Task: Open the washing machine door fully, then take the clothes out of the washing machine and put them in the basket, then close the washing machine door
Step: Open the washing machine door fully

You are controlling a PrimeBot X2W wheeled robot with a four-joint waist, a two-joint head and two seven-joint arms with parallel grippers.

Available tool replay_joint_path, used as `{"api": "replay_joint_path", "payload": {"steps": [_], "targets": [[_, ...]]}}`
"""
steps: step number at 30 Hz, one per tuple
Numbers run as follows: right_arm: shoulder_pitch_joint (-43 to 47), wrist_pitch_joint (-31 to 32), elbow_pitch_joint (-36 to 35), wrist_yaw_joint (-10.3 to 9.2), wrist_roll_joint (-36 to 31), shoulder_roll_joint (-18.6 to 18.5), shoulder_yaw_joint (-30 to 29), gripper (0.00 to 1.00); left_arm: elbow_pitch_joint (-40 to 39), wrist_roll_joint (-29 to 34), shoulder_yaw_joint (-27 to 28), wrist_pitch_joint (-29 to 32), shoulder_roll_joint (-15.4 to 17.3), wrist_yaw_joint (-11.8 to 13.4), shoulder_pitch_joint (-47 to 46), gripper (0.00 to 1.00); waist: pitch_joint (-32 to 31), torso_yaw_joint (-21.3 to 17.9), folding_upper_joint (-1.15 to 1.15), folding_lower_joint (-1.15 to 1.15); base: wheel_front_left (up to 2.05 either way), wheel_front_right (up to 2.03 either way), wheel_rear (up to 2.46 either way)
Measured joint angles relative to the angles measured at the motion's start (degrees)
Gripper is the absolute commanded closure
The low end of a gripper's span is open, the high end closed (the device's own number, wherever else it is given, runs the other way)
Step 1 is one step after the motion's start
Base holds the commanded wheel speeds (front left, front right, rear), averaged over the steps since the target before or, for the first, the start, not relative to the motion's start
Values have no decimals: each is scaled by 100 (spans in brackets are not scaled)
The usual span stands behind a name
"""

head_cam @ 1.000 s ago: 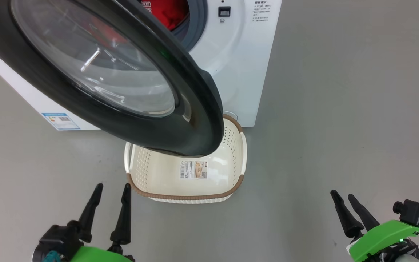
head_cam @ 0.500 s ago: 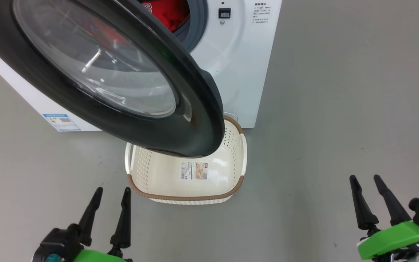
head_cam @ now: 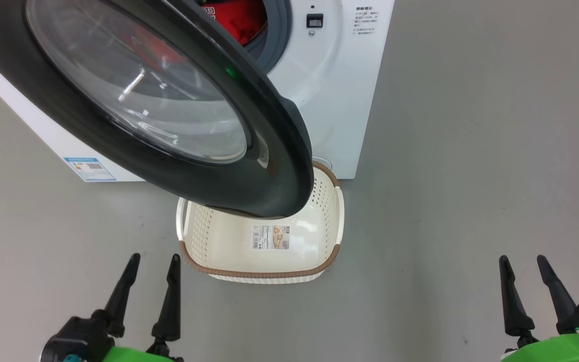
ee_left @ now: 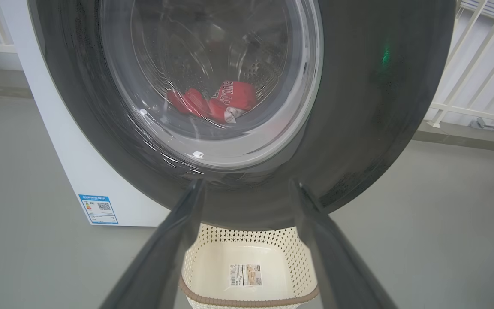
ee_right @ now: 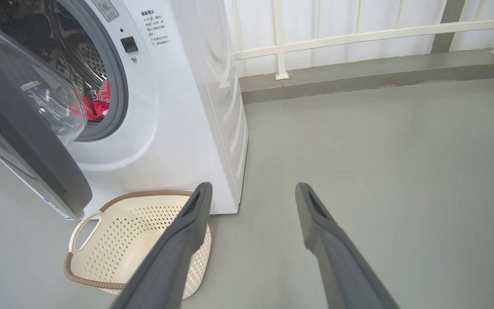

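Behind door (ee_left: 384, 128): clothes (ee_left: 234, 94) w/ "BULLS" | basket (ee_left: 247, 237) btm: sticker (ee_left: 245, 274)

**Both sets of jaws stand wide, nothing held**

Our left gripper (head_cam: 154, 259) sits low on the left, its two dark fingers (head_cam: 121, 294) pointing up, spread and empty. Our right gripper (head_cam: 522, 260) sits low on the right, likewise parted, on its green wrist (head_cam: 551, 349).
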Motion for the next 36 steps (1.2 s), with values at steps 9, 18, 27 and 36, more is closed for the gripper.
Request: {"api": "replay_joint_path", "payload": {"steps": [9,18,27,36], "targets": [[20,0,60,1,-178,78,-7,0,2,0,-3,1,1,27,40,0,30,2,0,0,0,0,0],[3,0,-18,1,-214,79,122,0,8,-1,-7,1,1,26,40,0,40,20,0,0,0,0,0],[-389,0,31,4,1240,25,794,100,16,-4,-70,1,2,29,39,0,28,90,0,0,0,0,0],[-1868,-1,-255,4,4203,-280,1341,100,18,-24,-231,1,2,45,36,0,50,245,0,0,0,0,0]]}}
